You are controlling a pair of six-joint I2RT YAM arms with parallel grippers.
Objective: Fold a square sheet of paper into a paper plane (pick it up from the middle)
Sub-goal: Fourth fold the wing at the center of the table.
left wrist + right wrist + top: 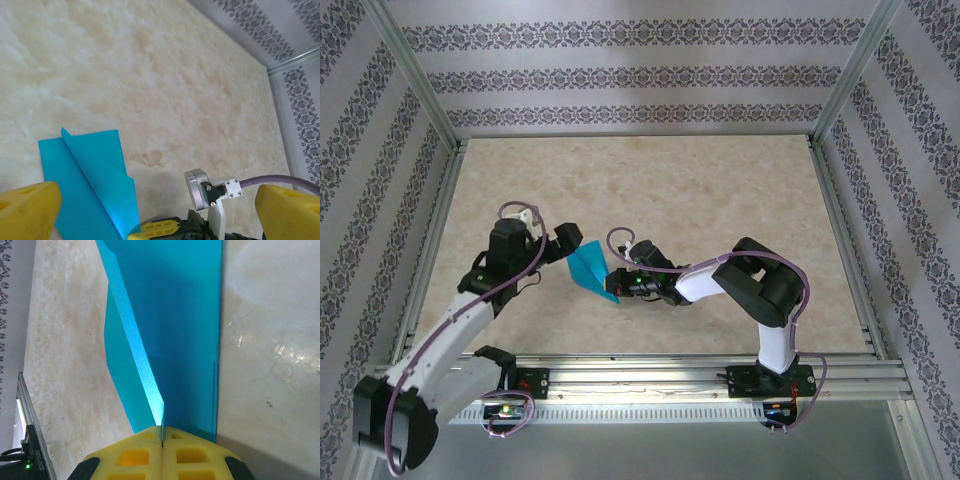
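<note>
**Item:** teal-blue paper (590, 268), one piece, folded.
**Location:** on the beige mottled tabletop (720, 190), a little left of centre and towards the near edge, between the two tools.
**Condition:** the lower layer lies flat. One flap stands up from it along a sharp crease. From above, the shape narrows to a point on its near right side.

**Left tool** (563, 247): yellow fingers (30, 210) spread wide, with nothing between them. It hovers well above the tabletop, to the far left of the paper. In the left wrist view the paper appears close to one finger, but they do not touch.

**Right tool** (618, 283): yellow fingers (135, 457) pressed fully together, pinching the raised crease at the paper's near end. The flat layer runs out beneath and beyond the tips.

**Surroundings:** patterned grey walls (620, 70) and a metal frame (415, 90) enclose the tabletop. A purple-grey cable (280, 181) runs to the right arm's wrist.
</note>
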